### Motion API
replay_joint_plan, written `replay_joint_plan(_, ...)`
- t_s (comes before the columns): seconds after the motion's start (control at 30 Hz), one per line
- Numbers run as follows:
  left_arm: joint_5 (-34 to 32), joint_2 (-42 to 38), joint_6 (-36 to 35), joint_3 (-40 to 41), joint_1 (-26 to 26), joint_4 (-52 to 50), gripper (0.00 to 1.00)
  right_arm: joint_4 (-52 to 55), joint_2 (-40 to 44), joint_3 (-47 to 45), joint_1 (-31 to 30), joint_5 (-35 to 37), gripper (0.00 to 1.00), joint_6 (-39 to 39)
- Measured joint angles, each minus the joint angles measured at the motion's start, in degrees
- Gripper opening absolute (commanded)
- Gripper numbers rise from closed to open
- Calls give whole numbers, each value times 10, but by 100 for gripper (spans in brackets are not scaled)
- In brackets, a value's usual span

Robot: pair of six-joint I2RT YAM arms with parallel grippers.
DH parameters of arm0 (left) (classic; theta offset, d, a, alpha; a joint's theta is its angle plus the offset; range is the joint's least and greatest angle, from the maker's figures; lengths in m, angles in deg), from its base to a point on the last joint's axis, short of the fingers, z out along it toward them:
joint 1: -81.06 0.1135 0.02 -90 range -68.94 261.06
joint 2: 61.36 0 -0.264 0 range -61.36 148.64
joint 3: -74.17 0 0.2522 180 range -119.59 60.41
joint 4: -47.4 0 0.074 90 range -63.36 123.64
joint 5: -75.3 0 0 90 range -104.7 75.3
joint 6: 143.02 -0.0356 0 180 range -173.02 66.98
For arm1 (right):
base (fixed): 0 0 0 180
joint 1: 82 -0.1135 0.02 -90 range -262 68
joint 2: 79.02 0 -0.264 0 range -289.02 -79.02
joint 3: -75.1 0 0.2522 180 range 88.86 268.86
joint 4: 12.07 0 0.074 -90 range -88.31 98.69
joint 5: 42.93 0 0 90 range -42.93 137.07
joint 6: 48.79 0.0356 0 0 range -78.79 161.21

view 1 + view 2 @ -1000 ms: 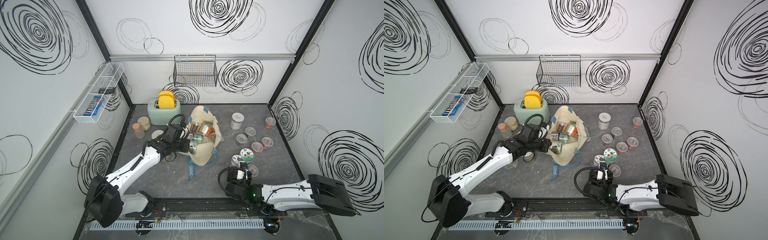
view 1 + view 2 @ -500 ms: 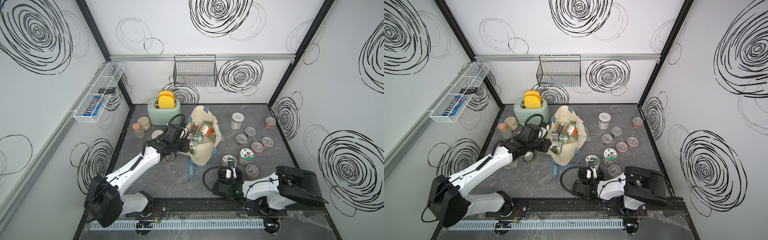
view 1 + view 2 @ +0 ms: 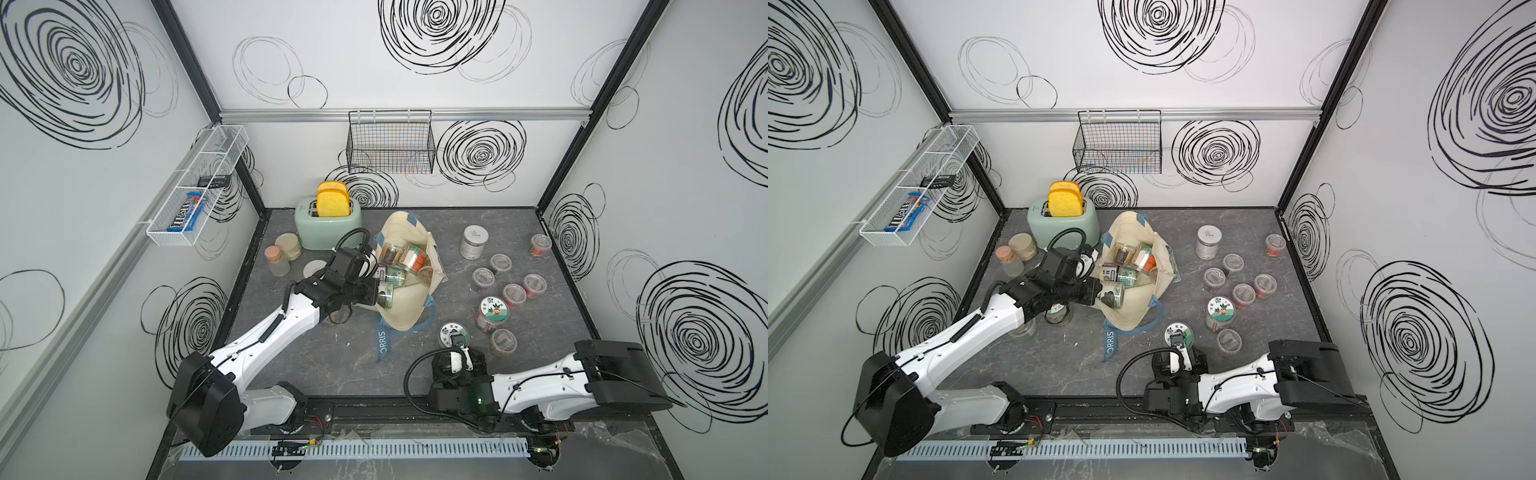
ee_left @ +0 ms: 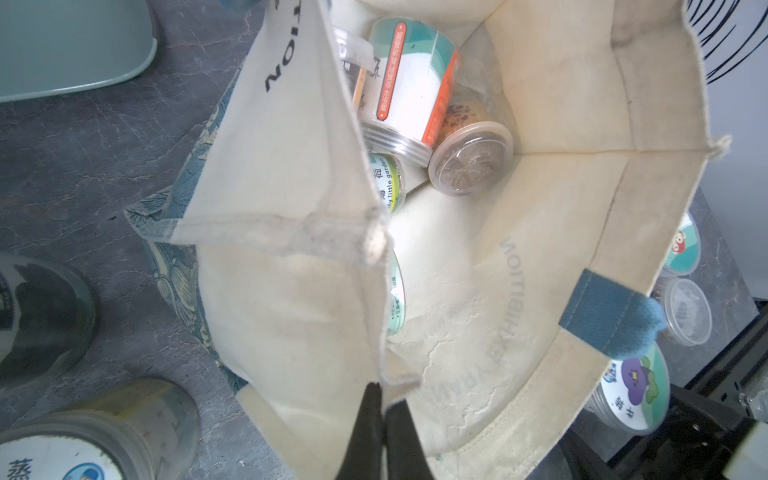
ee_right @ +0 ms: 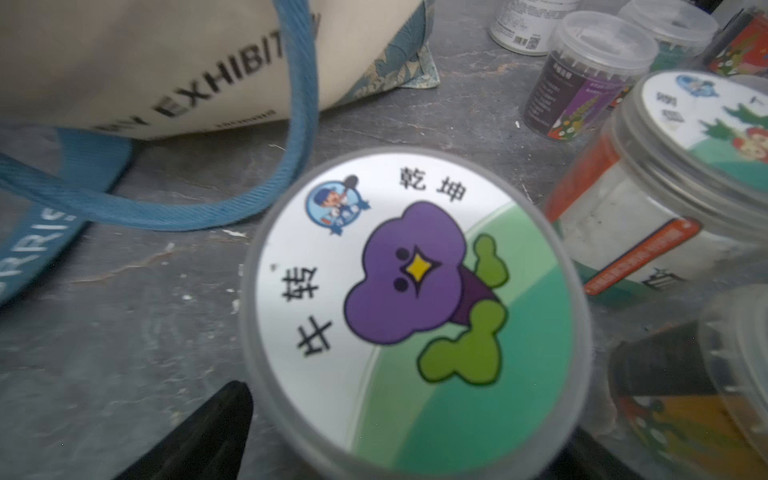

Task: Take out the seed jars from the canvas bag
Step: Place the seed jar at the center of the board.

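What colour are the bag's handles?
Blue-grey; strap handles of the canvas bag show best in the right wrist view.

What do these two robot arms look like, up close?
Both the left arm and right arm have smooth white shells with chunky black joints and boxy black housings. A black cable loops near each wrist. The left pincer and right pincer have slim, tapering black fingers. A small green light glows on the right arm.
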Motion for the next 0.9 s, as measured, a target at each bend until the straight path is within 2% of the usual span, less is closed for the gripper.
replay_joint_plan(0.2,-2,-7,0,0,2,-5,5,85,122,64,-14,-10,98,7)
replay_joint_plan(0.33,-2,-20,0,9,4,-6,5,89,217,63,-13,-21,99,-43)
replay_joint_plan(0.53,-2,-31,0,23,4,-2,5,40,336,34,32,-89,85,-154)
replay_joint_plan(0.57,-2,-31,0,24,4,-1,5,28,343,32,33,-104,79,-175)
replay_joint_plan(0.63,-1,-32,0,26,4,1,5,3,338,34,33,-128,71,-209)
replay_joint_plan(0.9,-1,-36,0,29,5,4,5,-64,180,70,40,-176,70,-260)
